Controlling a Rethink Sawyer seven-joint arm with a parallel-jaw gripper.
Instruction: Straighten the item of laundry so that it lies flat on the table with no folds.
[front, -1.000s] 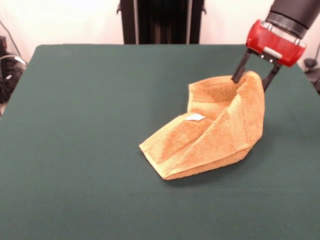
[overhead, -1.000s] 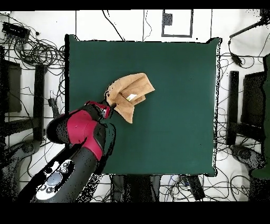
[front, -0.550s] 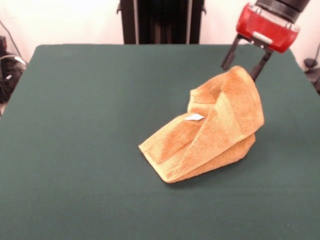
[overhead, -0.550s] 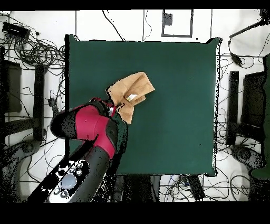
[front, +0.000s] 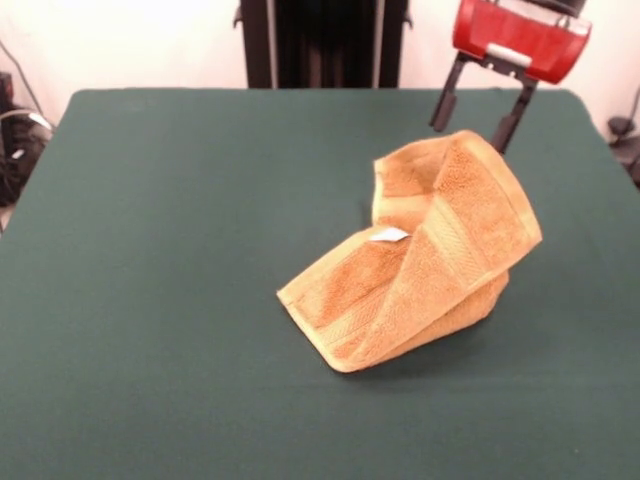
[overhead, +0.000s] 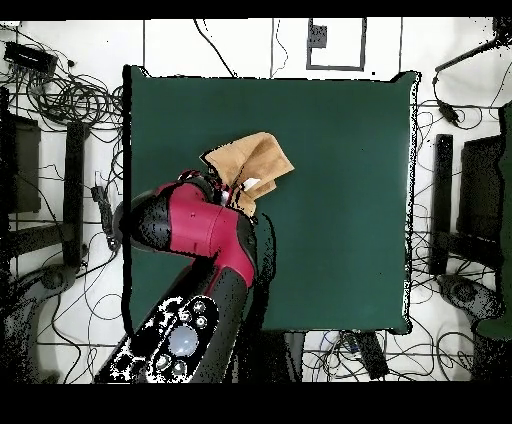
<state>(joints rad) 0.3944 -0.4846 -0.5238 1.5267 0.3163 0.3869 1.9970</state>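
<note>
1. The gripper (front: 474, 120) hung just above the towel's raised far corner, its two black fingers (front: 443, 103) spread apart with nothing between them. So it was let go, not grasping anything.
2. The towel (front: 420, 265) sat right below the gripper, bunched up and folded over itself on the table (front: 160, 250). It peaked under the fingertips and sloped down away from the tool to a flat corner.
3. There was a small white tag (front: 390, 234) on the towel, in the fold down from the gripper. Any writing on it was too small to read.
4. A flat woven band ran along the folded-over flap, below the gripper.
5. From overhead, the red arm (overhead: 200, 225) covered the towel's (overhead: 258, 160) near edge, and the gripper itself was hard to pick out there.
</note>
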